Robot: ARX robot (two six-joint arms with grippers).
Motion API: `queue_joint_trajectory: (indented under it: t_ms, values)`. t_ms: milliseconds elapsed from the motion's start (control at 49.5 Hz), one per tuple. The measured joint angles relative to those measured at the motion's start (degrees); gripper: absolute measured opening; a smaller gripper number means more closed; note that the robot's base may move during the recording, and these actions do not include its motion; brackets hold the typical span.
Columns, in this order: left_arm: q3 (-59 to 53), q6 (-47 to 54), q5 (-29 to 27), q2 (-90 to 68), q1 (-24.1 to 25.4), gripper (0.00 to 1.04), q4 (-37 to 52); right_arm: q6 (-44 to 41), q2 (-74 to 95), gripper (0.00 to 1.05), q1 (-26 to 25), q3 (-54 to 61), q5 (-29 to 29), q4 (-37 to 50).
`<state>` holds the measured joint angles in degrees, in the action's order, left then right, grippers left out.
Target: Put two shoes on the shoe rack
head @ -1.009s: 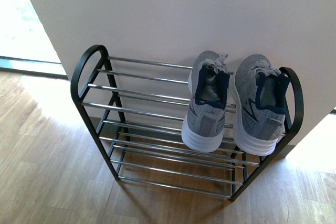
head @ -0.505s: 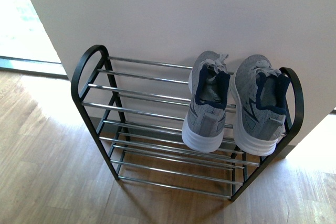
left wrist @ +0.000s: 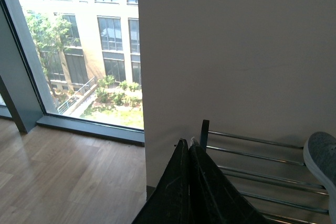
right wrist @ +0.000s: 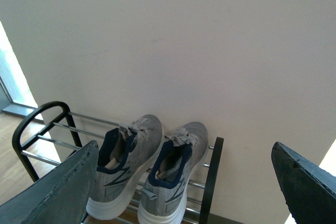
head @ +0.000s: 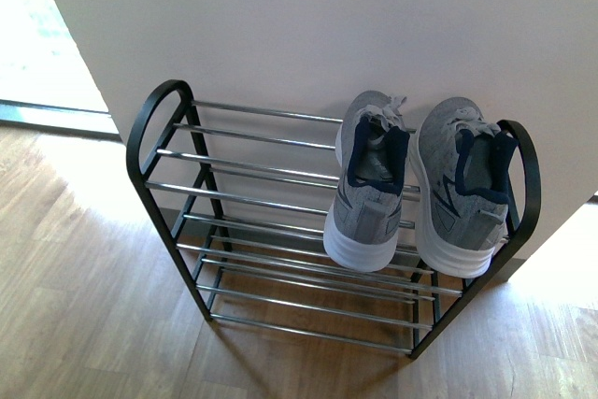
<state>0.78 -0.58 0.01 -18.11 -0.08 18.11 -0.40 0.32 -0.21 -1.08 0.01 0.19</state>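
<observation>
Two grey knit sneakers with white soles and navy lining rest side by side, toes to the wall, on the right end of the shoe rack's top tier: the left sneaker [head: 368, 179] and the right sneaker [head: 467, 184]. The shoe rack [head: 243, 198] has a black frame with arched sides and chrome rods. No gripper shows in the front view. In the left wrist view my left gripper [left wrist: 189, 148] is shut and empty, near the rack's left end [left wrist: 204, 132]. In the right wrist view my right gripper [right wrist: 184, 182] is open and empty, back from both sneakers [right wrist: 170, 182]. The pale-blue slides are out of view.
A white wall [head: 374, 25] stands right behind the rack. Wooden floor [head: 84, 306] spreads in front and to the left. A large floor-level window [left wrist: 79, 51] lies left of the wall.
</observation>
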Motion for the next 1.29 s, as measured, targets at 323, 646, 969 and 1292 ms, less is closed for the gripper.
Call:
queue_joint_trajectory:
  t_ms: [323,646,969,1292]
  values:
    - [0.00,0.00,0.00,6.49,0.00,0.01,-6.43,0.00,0.00,0.95,0.02,0.00,0.00,0.00]
    - [0.02,0.02,0.00,16.94,0.00,0.01,-17.73,0.02,0.00,0.96,0.02,0.00,0.00,0.00]
    - [0.02,0.02,-0.02,17.16,0.04,0.37,-18.12,0.00,-0.04,0.95,0.07,0.00,0.00,0.00]
    - [0.00,0.13,-0.17,17.16,0.02,0.96,-18.14,0.00,-0.02,0.96,0.09,0.00,-0.22,0.00]
